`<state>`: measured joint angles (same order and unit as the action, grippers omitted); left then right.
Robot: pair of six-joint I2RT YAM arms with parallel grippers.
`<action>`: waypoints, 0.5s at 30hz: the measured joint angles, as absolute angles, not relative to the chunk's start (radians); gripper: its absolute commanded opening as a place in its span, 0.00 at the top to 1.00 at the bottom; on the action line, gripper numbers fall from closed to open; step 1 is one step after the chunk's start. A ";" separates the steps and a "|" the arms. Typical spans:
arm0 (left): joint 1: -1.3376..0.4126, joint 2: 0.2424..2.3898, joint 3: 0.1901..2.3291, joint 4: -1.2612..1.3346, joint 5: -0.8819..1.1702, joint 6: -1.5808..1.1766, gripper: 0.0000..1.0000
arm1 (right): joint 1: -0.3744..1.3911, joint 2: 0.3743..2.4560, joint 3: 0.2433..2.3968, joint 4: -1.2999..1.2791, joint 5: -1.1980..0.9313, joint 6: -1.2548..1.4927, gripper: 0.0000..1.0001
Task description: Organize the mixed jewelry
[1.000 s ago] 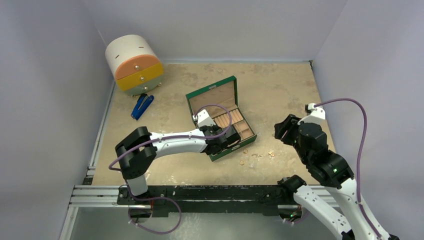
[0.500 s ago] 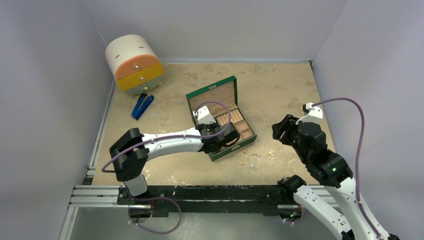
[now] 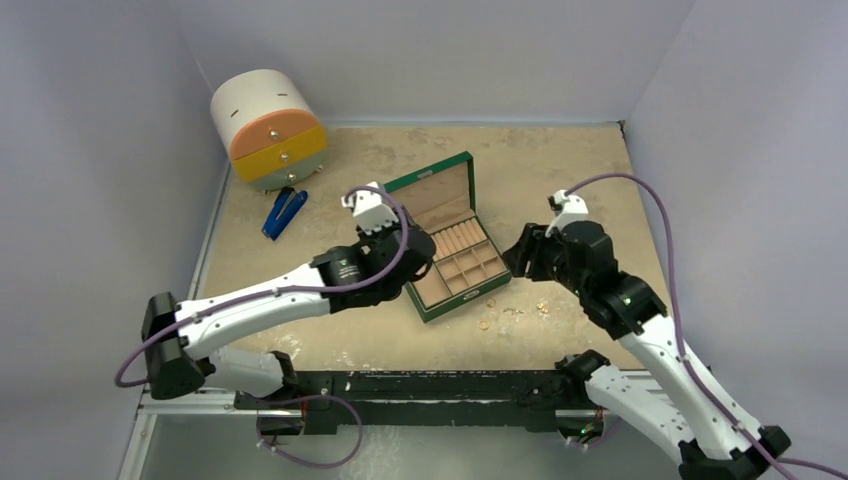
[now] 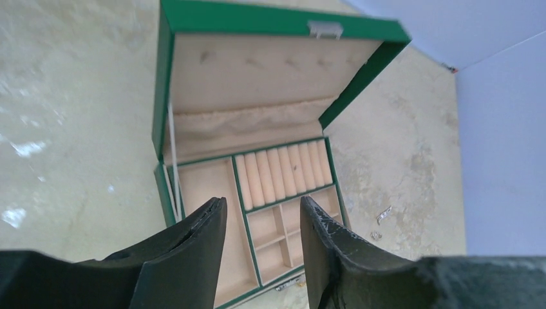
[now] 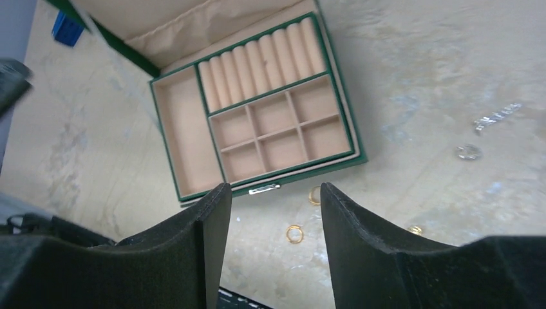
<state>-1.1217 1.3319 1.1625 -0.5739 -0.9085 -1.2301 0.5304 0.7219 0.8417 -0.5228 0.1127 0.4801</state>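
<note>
The green jewelry box (image 3: 437, 194) stands open mid-table, its beige ring rolls and small compartments holding nothing that shows. The mixed jewelry lies on the table just in front and right of it: gold rings (image 5: 295, 234) (image 5: 314, 195), a small gold piece (image 5: 415, 230) and silver pieces (image 5: 497, 117) (image 5: 469, 152). My left gripper (image 4: 263, 201) hovers open above the box's left half (image 4: 164, 84), nothing between its fingers. My right gripper (image 5: 275, 187) hangs open over the box's front edge (image 5: 302, 168), with two gold rings on the table below the gap.
A round white drawer unit (image 3: 268, 130) with orange and yellow drawers stands at the back left. A blue-handled tool (image 3: 284, 212) lies in front of it. Walls close three sides, and a black rail (image 3: 400, 385) runs along the near edge.
My left gripper has lifted back out of the box toward the left and its jaws have widened. The right arm has swung left toward the box and the loose jewelry.
</note>
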 measured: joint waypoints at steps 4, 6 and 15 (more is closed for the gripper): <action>-1.122 1.235 1.163 -0.570 -0.973 -1.123 0.54 | 0.530 0.807 0.833 -0.454 0.006 0.454 0.45; -1.122 1.198 1.161 -0.569 -0.989 -1.068 0.54 | 0.530 0.851 0.823 -0.419 -0.046 0.443 0.46; -1.122 1.074 1.164 -0.573 -0.957 -0.783 0.53 | 0.541 1.018 0.807 -0.278 -0.192 0.410 0.50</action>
<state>-1.1217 1.0740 1.1645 -0.5728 -0.9565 -0.7830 0.5407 1.0176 0.8074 -0.2775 -0.1921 0.4095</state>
